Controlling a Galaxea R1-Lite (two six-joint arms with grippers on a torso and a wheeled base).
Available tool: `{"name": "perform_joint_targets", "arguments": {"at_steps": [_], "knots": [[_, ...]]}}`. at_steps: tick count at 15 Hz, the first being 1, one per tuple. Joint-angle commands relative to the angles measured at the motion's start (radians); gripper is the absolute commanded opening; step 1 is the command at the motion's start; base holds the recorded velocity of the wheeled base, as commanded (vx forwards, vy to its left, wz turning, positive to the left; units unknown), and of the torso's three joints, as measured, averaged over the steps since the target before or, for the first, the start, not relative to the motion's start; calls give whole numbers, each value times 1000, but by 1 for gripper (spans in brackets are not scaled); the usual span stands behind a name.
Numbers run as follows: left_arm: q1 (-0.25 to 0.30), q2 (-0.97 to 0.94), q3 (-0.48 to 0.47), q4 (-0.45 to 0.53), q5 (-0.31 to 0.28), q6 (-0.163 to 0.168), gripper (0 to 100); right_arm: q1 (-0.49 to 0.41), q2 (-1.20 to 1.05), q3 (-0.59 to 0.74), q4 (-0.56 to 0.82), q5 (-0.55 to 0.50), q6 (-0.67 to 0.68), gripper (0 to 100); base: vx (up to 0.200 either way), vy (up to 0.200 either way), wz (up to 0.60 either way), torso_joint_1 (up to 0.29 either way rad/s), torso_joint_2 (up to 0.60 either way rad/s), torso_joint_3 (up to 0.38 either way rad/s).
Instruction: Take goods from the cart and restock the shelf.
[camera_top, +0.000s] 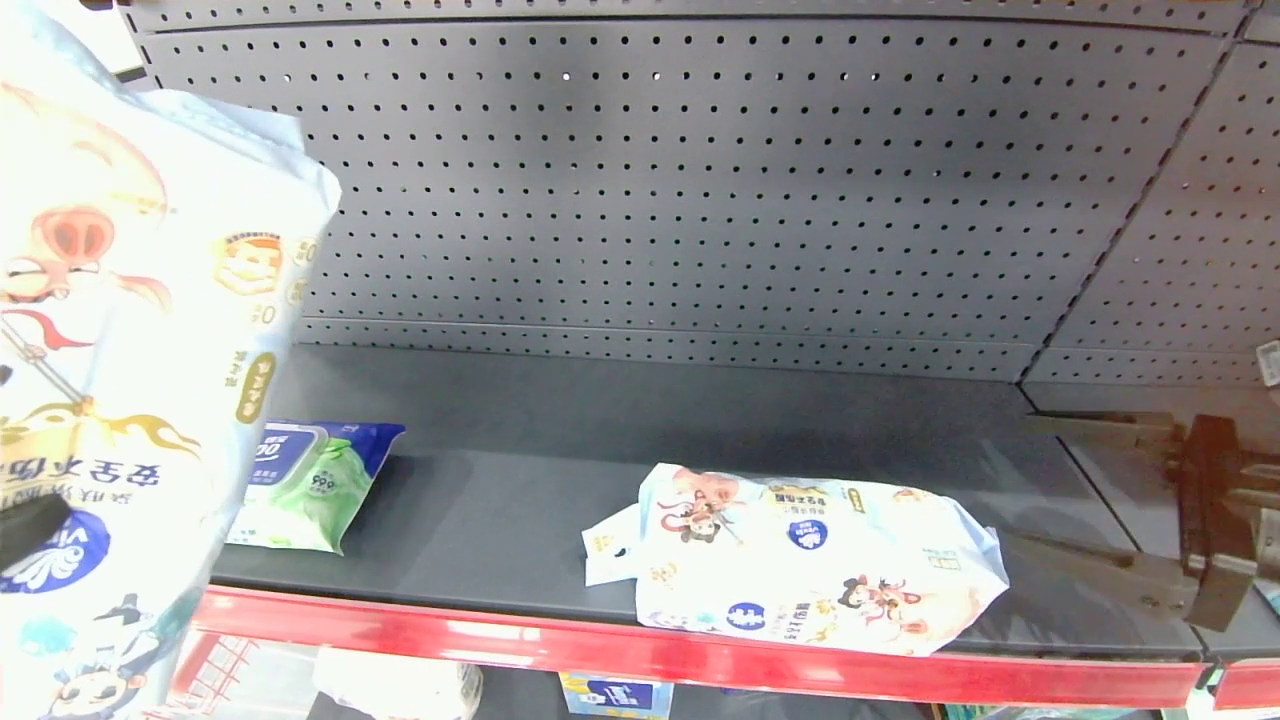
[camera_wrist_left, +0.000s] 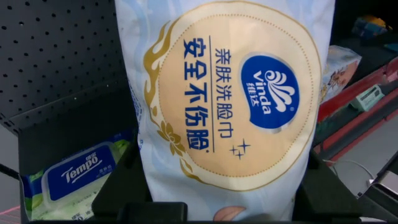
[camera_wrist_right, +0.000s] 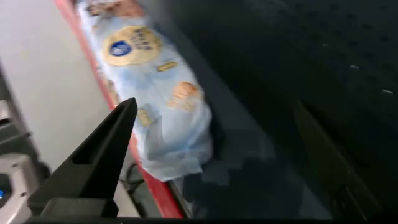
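Head view: left gripper (camera_wrist_left: 217, 186) grips a cartoon-printed tissue pack (camera_top: 110, 400) bearing a round blue logo (camera_wrist_left: 272, 91). Right gripper (camera_wrist_right: 214, 109) has its fingers set wide, near a second pack (camera_top: 815, 560).

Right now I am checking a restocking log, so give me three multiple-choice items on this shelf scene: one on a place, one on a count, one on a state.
1. Where on the shelf does the lying cartoon-print pack rest?
A. at the front edge, by the red strip
B. far back
C. on the shelf below

2. How many packs lie on this shelf?
A. one
B. two
C. four

3. What state is the left gripper in?
A. open and empty
B. open, resting on the shelf
C. shut on a pack

Key:
1 A, its lower edge overlaps the red strip.
2 B, the cartoon-print pack and the green wipes pack.
3 C, the held pack stands between its fingers.
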Motion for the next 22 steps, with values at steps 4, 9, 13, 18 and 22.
{"name": "perform_joint_targets", "arguments": {"at_steps": [4, 9, 13, 18, 22], "knots": [[-112, 184, -31, 0, -12, 101, 0, -225, -425, 113, 8, -137, 229, 100, 0, 0, 0, 0, 0, 0], [-290, 440, -153, -3, -9, 138, 0, -236, -686, 245, 13, -362, 373, 100, 0, 0, 0, 0, 0, 0], [-302, 655, -288, 0, -12, 304, 0, -234, -763, 284, 14, -399, 373, 100, 0, 0, 0, 0, 0, 0], [-359, 893, -512, 3, -12, 384, 0, -233, -772, 295, 16, -402, 372, 100, 0, 0, 0, 0, 0, 0], [-374, 1061, -669, 3, -12, 467, 0, -230, -873, 306, 139, -402, 372, 100, 0, 0, 0, 0, 0, 0]]}}
